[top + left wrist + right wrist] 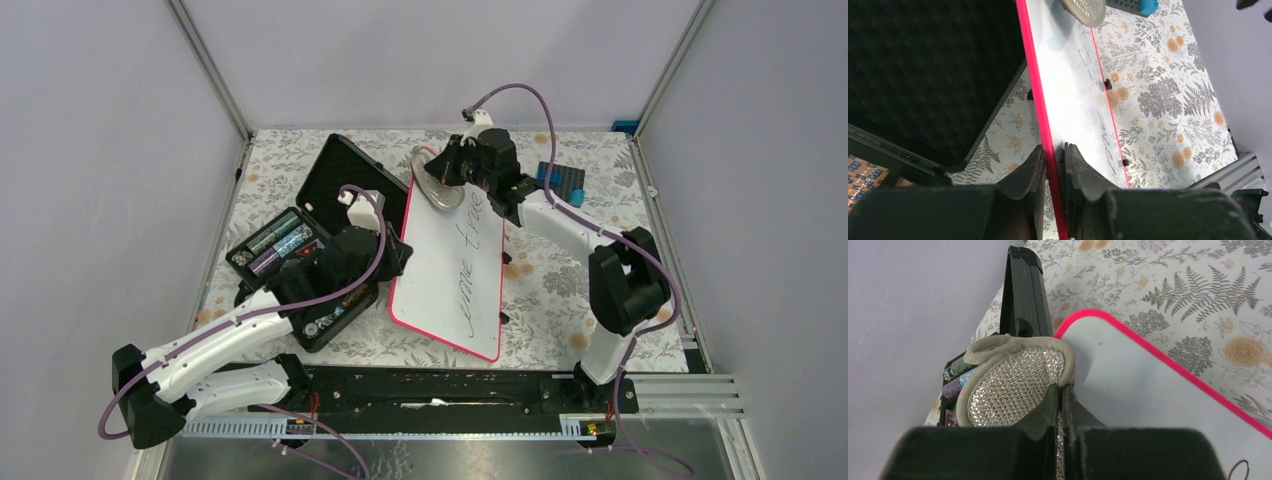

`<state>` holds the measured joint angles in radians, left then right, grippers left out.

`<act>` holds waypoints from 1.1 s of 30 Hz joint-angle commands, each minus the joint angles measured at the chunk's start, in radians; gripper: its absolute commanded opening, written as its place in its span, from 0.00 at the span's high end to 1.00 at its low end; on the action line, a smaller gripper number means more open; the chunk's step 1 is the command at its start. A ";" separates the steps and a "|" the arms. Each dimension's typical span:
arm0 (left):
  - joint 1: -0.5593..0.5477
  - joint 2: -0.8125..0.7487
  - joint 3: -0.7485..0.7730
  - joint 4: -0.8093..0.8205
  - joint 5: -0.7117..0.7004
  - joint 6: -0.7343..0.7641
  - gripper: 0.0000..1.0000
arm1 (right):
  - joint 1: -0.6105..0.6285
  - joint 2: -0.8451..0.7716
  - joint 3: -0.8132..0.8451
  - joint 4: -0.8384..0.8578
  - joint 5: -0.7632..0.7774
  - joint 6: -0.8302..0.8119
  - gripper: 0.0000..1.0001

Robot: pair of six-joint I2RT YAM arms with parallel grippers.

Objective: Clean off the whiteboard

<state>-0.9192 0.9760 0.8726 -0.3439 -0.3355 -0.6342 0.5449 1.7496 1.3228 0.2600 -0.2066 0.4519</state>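
A floral cloth covers the bench. On its left part a black case is open, just beside the whiteboard. Its lid is lined with dark foam, and its lower half holds green and purple cylinders side by side. Near the far right is a black ridged block with a blue edge. Small black pegs sit on the cloth

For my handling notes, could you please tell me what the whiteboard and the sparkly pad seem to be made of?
Whiteboard: smooth, glossy white sheet, likely coated panel, showing sheen; rim looks like pink plastic. Pad: apparently soft fabric, beige trim, glittery mesh face; bends where pinched.
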 commanded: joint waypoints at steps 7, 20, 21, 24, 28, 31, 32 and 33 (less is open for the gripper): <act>-0.030 -0.040 -0.034 -0.031 0.116 0.022 1.00 | -0.129 0.055 -0.159 0.038 0.009 0.026 1.00; -0.029 0.013 -0.001 -0.022 0.121 0.021 0.99 | -0.097 -0.078 -0.214 0.004 -0.017 -0.002 1.00; -0.030 0.018 0.004 -0.024 0.114 0.013 0.92 | -0.086 -0.082 -0.200 0.001 -0.024 0.003 1.00; -0.029 0.032 0.017 -0.020 0.085 0.008 0.64 | -0.063 -0.105 -0.188 0.034 -0.059 0.037 1.00; -0.030 0.064 0.047 -0.014 0.087 0.020 0.56 | -0.063 -0.139 -0.213 0.068 -0.073 0.073 1.00; -0.029 0.074 0.052 -0.014 0.093 0.022 0.70 | -0.064 -0.161 -0.231 0.060 -0.053 0.061 1.00; -0.029 0.073 0.048 -0.014 0.089 0.020 0.76 | -0.063 -0.165 -0.235 0.058 -0.048 0.058 1.00; -0.029 0.070 0.043 -0.014 0.087 0.019 0.80 | -0.063 -0.168 -0.238 0.059 -0.042 0.058 1.00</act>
<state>-0.9401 1.0409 0.8837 -0.3737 -0.2726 -0.6361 0.4690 1.6386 1.0924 0.2962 -0.2306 0.4976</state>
